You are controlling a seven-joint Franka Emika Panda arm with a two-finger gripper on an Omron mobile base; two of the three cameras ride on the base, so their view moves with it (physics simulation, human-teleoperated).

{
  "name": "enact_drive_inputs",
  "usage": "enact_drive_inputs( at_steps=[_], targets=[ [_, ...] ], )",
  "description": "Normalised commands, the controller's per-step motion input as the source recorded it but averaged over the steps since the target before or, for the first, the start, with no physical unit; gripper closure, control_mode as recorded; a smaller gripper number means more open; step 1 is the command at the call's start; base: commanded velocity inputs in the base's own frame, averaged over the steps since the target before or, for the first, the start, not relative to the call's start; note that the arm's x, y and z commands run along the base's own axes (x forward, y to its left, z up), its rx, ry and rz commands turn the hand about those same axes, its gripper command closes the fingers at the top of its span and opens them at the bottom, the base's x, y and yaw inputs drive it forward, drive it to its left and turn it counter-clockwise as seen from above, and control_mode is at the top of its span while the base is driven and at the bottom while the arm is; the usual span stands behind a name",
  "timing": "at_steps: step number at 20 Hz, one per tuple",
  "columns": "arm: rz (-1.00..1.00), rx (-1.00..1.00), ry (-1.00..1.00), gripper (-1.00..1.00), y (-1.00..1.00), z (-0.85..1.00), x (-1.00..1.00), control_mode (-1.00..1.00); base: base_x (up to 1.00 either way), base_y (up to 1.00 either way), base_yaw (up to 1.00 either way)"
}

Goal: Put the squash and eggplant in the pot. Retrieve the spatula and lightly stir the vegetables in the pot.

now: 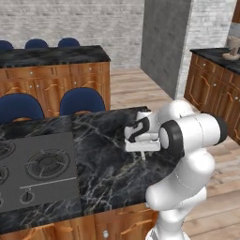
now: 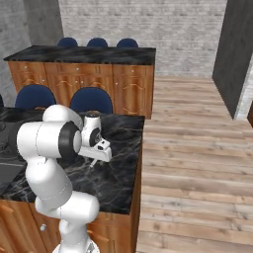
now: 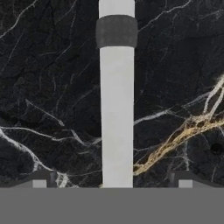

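Since a long white handle with a dark band, most likely the spatula (image 3: 116, 109), lies flat on the black marble counter (image 1: 103, 173) and runs straight up between the two finger tips, the step in hand looks like retrieving it. Gripper (image 3: 112, 183) hangs low over the handle, jaws spread wide to either side, gripping nothing. Next: sink further, close on the handle, lift, then carry it left toward the stove burners (image 1: 47, 164) set in that counter. Blue chairs (image 1: 82, 101) beyond the counter's far edge.
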Motion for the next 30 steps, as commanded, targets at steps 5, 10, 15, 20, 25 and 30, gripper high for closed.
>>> enact_drive_inputs(
  at_steps=[5,10,15,20,25,30],
  targets=[
    [-0.08,-0.02,0.00,-1.00,0.01,-0.25,-0.02,-1.00,0.00,0.00,0.00],
    [-0.01,0.03,0.00,-1.00,0.00,-0.10,0.00,-1.00,0.00,0.00,0.00],
    [-0.01,0.00,0.00,1.00,0.00,-0.05,0.00,-1.00,0.00,0.00,0.00],
    [-0.01,0.00,0.00,1.00,0.00,0.00,0.00,-1.00,0.00,0.00,0.00],
    [-0.01,0.00,0.02,1.00,0.00,0.00,0.00,-1.00,0.00,0.00,0.00],
    [0.01,0.00,0.00,1.00,-0.23,0.63,-0.48,-1.00,0.00,0.00,0.00]
  ],
)
